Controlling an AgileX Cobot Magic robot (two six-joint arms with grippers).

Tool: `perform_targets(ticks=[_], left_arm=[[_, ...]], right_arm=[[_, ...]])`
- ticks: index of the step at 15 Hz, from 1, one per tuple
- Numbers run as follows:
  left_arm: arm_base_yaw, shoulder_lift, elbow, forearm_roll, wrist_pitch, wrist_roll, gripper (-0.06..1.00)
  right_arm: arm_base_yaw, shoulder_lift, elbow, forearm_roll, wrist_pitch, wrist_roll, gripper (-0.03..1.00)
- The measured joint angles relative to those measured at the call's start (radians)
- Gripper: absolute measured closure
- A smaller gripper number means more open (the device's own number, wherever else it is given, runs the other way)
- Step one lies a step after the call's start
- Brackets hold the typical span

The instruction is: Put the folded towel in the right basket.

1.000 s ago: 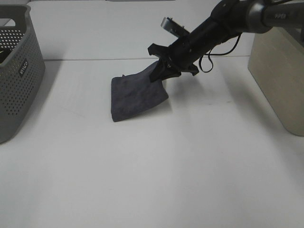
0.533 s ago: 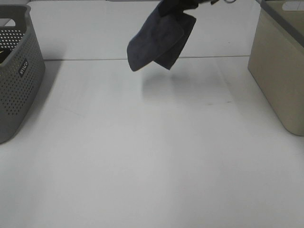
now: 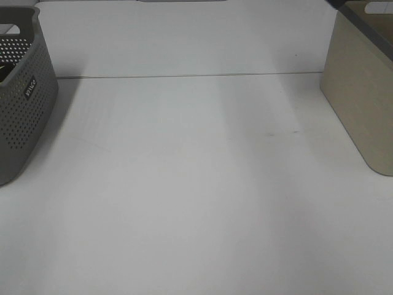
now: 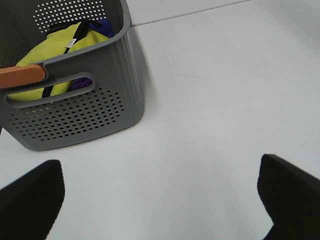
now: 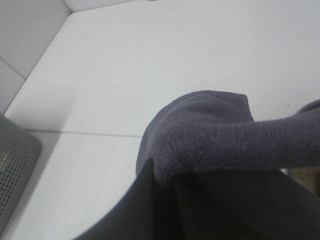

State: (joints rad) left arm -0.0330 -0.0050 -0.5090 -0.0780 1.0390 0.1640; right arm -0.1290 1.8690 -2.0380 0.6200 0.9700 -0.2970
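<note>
From the high camera we are seeing the white bench carrying a grey perforated basket at its left edge and a beige basket at its right edge. At the left wrist we are looking past the left claw, its two fingers standing wide apart, toward the grey basket, which is holding a yellow cloth. At the right wrist the dark grey towel is hanging close to the lens above the bench and is covering the right claw, so we cannot tell how its fingers are standing
</note>
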Motion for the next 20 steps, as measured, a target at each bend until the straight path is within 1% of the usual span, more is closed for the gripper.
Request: perform_targets(ticks=[2,3,4,6,8,10,11,12,13,14,15,16,17,18,20], left_arm=[[0.000,0.000,0.000,0.000,0.000,0.000,-0.04],[0.000,0.000,0.000,0.000,0.000,0.000,-0.04],[0.000,0.000,0.000,0.000,0.000,0.000,-0.04],[0.000,0.000,0.000,0.000,0.000,0.000,-0.04],[0.000,0.000,0.000,0.000,0.000,0.000,-0.04],[0.000,0.000,0.000,0.000,0.000,0.000,-0.04],[0.000,0.000,0.000,0.000,0.000,0.000,-0.04],[0.000,0.000,0.000,0.000,0.000,0.000,-0.04],[0.000,0.000,0.000,0.000,0.000,0.000,-0.04],[0.000,0.000,0.000,0.000,0.000,0.000,-0.04],[0.000,0.000,0.000,0.000,0.000,0.000,-0.04],[0.000,0.000,0.000,0.000,0.000,0.000,-0.04],[0.000,0.000,0.000,0.000,0.000,0.000,-0.04],[0.000,0.000,0.000,0.000,0.000,0.000,-0.04],[0.000,0.000,0.000,0.000,0.000,0.000,-0.04]], right_arm=[[-0.109,0.000,0.000,0.013,0.002,0.003,0.93],[-0.128,0.000,0.000,0.014,0.002,0.003,0.93],[-0.188,0.000,0.000,0.021,0.003,0.005,0.93],[-0.239,0.000,0.000,0.022,0.003,0.023,0.93],[-0.265,-0.003,0.021,0.014,-0.005,0.042,0.93],[-0.265,-0.007,0.097,-0.021,-0.033,0.061,0.93],[-0.265,-0.007,0.148,-0.044,-0.066,0.079,0.91],[-0.265,-0.007,0.192,-0.067,-0.095,0.107,0.86],[-0.265,-0.006,0.228,-0.081,-0.115,0.133,0.77],[-0.265,-0.006,0.253,-0.088,-0.120,0.146,0.61],[-0.265,-0.006,0.270,-0.088,-0.119,0.152,0.42],[-0.265,-0.006,0.274,-0.088,-0.114,0.155,0.26],[-0.265,-0.009,0.274,-0.088,-0.100,0.153,0.17],[-0.260,-0.015,0.275,-0.090,-0.081,0.143,0.13],[-0.228,-0.046,0.275,-0.096,-0.046,0.122,0.10]])
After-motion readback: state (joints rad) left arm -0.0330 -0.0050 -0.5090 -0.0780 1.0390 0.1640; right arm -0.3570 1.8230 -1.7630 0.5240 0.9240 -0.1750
